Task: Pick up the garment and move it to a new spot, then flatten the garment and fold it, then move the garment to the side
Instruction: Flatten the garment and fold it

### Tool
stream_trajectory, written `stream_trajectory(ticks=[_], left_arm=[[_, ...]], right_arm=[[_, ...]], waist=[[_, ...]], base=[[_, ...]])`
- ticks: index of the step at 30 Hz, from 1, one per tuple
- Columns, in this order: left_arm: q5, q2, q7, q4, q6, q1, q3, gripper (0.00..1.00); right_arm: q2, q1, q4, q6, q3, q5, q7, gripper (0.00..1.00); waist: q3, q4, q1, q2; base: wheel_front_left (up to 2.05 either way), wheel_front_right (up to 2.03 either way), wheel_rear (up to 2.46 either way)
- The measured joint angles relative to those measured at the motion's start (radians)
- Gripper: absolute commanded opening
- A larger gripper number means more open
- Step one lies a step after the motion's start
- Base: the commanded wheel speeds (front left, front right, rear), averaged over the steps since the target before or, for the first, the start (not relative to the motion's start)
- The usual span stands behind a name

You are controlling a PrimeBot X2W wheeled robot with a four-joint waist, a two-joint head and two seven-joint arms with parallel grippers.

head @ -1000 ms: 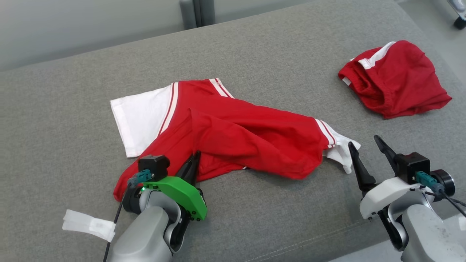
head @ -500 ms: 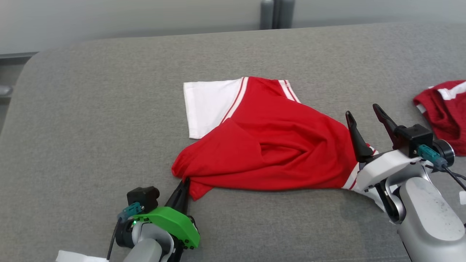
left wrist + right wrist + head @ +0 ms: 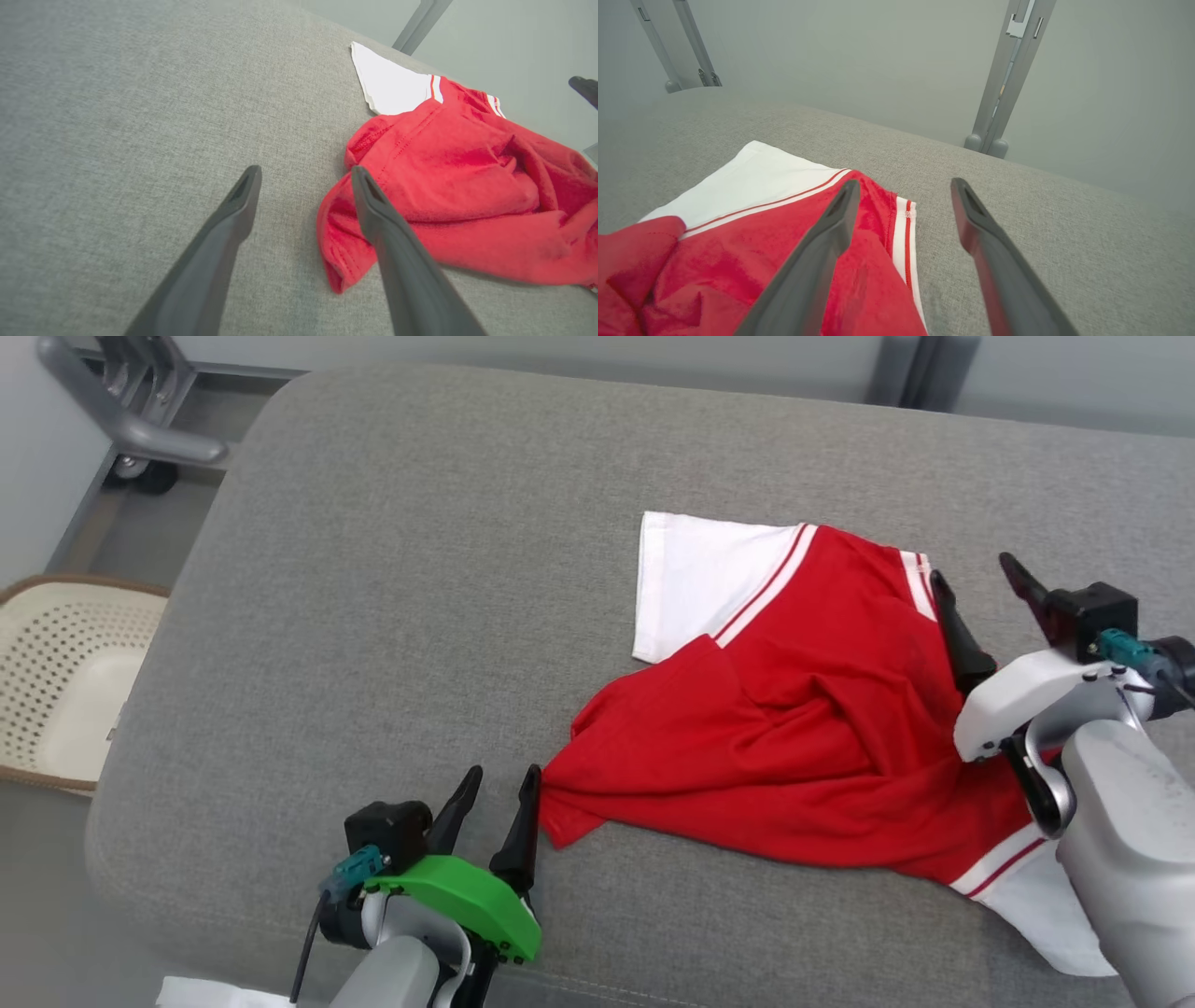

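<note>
The garment (image 3: 784,737) is a red shirt with white sleeves and striped trim, lying crumpled on the grey cushion (image 3: 392,579). My left gripper (image 3: 495,784) stands open just left of the shirt's near red corner, nothing between its fingers; the left wrist view shows that corner (image 3: 341,261) beside the right finger. My right gripper (image 3: 980,583) hovers open over the shirt's right side, by the striped collar edge (image 3: 903,224). A white sleeve (image 3: 1046,905) lies under the right forearm.
The cushion's left edge drops to the floor, where a perforated cream basket (image 3: 56,672) stands. A grey metal frame on wheels (image 3: 131,420) is at the far left. Metal posts (image 3: 1004,93) rise behind the cushion's far edge.
The left gripper has opened and let go of the shirt's red corner. The head camera has swung left, so the whole picture shifted right. The shirt stayed roughly in place on the cushion.
</note>
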Motion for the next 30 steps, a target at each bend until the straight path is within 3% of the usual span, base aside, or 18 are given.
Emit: stream_trajectory(ticks=[7,16,17,18,24,30], left_arm=[[0.032,0.001,0.000,-0.091,0.021,0.009,-0.006,1.00],[0.054,0.001,0.000,-0.164,0.039,0.010,-0.004,1.00],[0.054,0.001,0.000,-0.164,0.039,0.010,-0.004,1.00],[0.052,0.001,0.000,-0.172,0.039,0.009,-0.005,1.00],[0.042,0.001,0.000,-0.226,0.048,0.007,-0.004,1.00],[0.042,0.000,0.000,-0.245,0.048,0.007,0.006,1.00]], right_arm=[[-0.052,-0.129,0.206,0.000,0.025,0.015,0.010,1.00],[-0.082,-0.257,0.355,0.000,0.120,0.076,0.062,1.00],[-0.082,-0.257,0.355,0.000,0.120,0.076,0.062,0.46],[-0.083,-0.271,0.359,0.000,0.132,0.088,0.069,0.00],[-0.158,-0.368,0.391,0.001,0.162,0.093,0.043,0.00],[-0.276,-0.499,0.468,0.000,0.056,0.001,0.008,0.00]], waist=[[0.060,0.077,0.0000,0.0000],[0.161,0.138,0.0000,0.0000],[0.161,0.138,0.0000,0.0000],[0.170,0.143,0.0000,0.0000],[0.223,0.167,0.0000,0.0000],[0.261,0.177,0.0001,0.0000]], base=[[0.00,0.00,0.00],[0.00,0.00,0.00],[0.00,0.00,0.00],[0.00,0.00,0.00],[0.00,0.00,0.00],[0.00,0.00,0.00]])
